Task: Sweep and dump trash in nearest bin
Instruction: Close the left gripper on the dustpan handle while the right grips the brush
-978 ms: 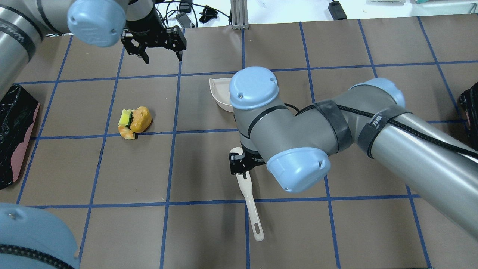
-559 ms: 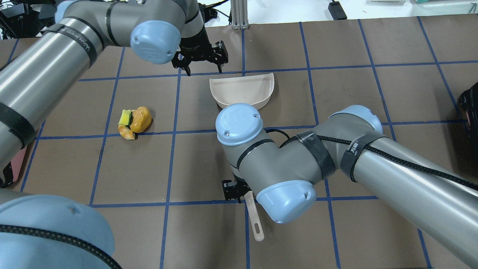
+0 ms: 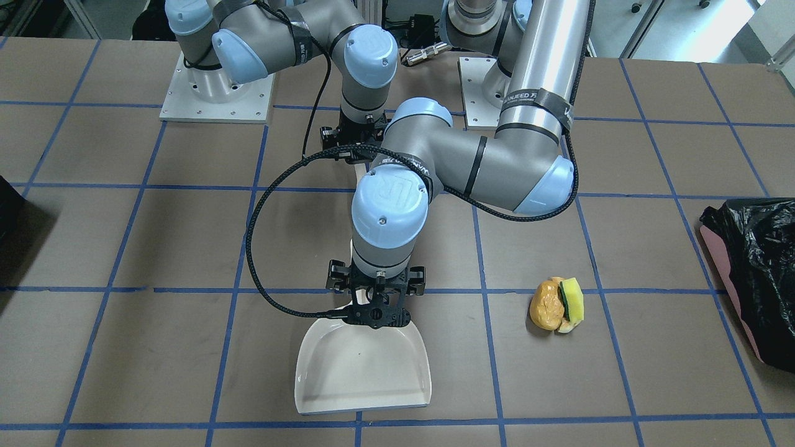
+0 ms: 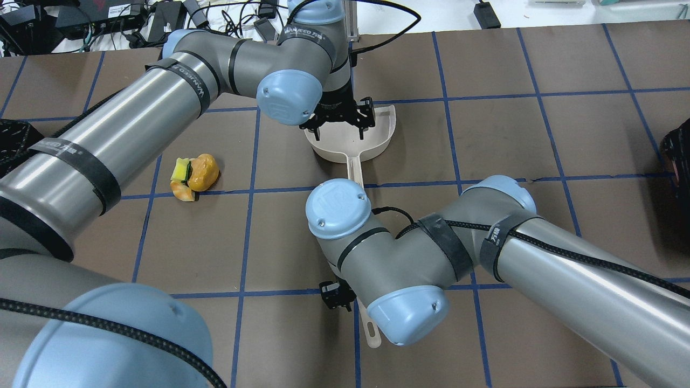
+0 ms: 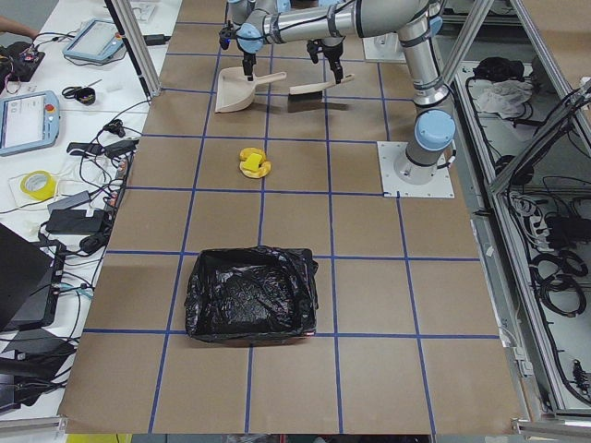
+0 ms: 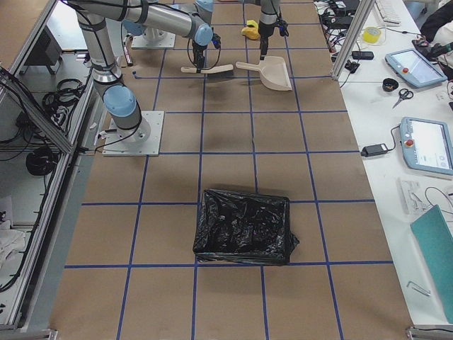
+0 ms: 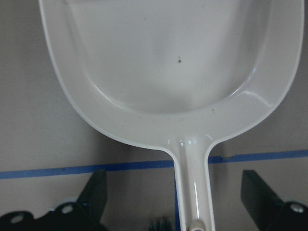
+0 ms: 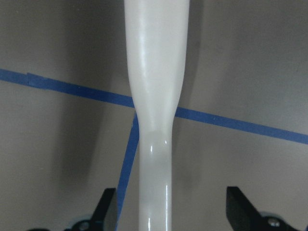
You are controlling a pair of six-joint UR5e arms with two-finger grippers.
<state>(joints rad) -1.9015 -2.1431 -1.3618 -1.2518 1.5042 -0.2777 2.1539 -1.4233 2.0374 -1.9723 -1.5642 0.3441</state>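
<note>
The trash (image 4: 194, 173), a yellow and orange clump, lies left of centre; it also shows in the front view (image 3: 556, 304). A white dustpan (image 4: 374, 141) lies at centre back, its handle toward the robot. My left gripper (image 4: 338, 128) hangs open over it; in the left wrist view the handle (image 7: 192, 192) runs between the open fingers (image 7: 94, 195). My right gripper (image 8: 173, 207) is open astride the white brush handle (image 8: 154, 96); the handle's end (image 4: 371, 330) pokes out below the wrist. The pink-sided bin (image 3: 754, 273) with its black bag stands on the left side.
A second black-bagged bin (image 4: 680, 156) sits at the table's right edge. Both arms cross over the table's middle. Cables and power bricks (image 4: 161, 16) lie beyond the back edge. Blue tape lines grid the brown table (image 4: 539, 134).
My left arm has swung right from the back left to over the dustpan. My right arm has drawn back toward the robot along the brush handle, uncovering the dustpan.
</note>
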